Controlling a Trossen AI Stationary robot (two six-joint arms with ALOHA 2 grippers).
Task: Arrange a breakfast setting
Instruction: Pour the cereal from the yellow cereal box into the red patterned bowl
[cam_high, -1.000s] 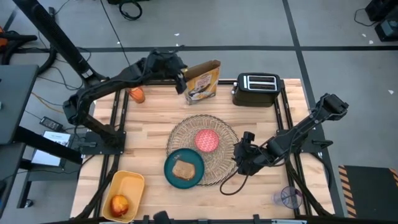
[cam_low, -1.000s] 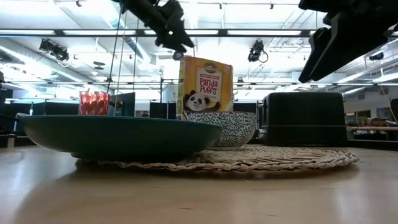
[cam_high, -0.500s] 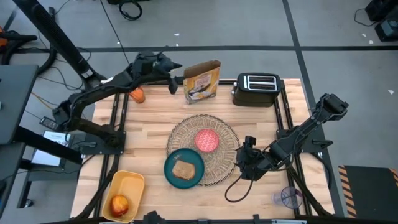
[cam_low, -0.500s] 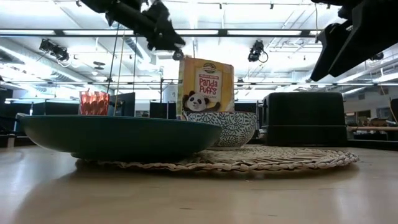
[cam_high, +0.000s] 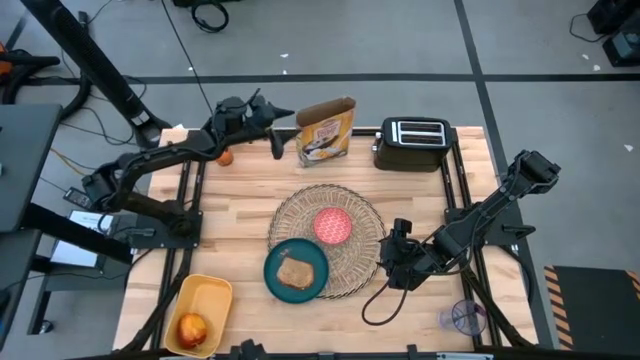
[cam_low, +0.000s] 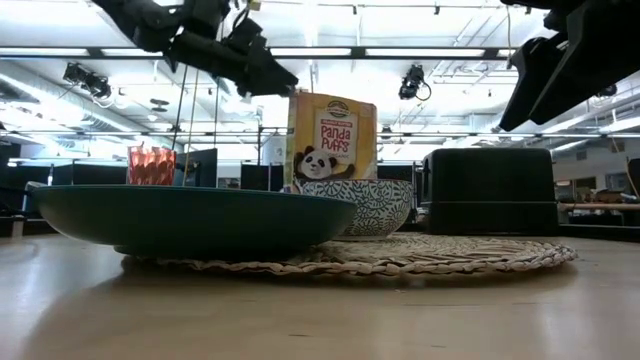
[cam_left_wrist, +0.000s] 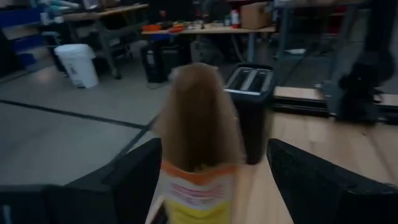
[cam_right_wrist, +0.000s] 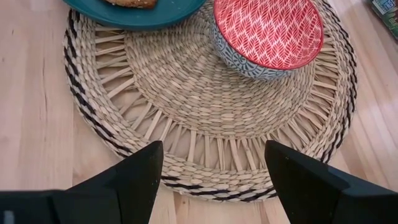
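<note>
High view, breakfast table: we see the left gripper (cam_high: 268, 112) at the far edge, fingers apart, just beside the cereal box (cam_high: 325, 130), with the orange cup (cam_high: 225, 155) partly hidden under its arm. The right gripper (cam_high: 392, 262) hangs beside the placemat (cam_high: 360, 260), fingers apart, empty. Plate (cam_high: 275, 285) with toast (cam_high: 296, 272) and the pink bowl (cam_high: 333, 225) sit on the mat; the apple (cam_high: 192, 328) waits in a yellow tray (cam_high: 205, 292). We judge a swinging left arm could topple the box or cup.
</note>
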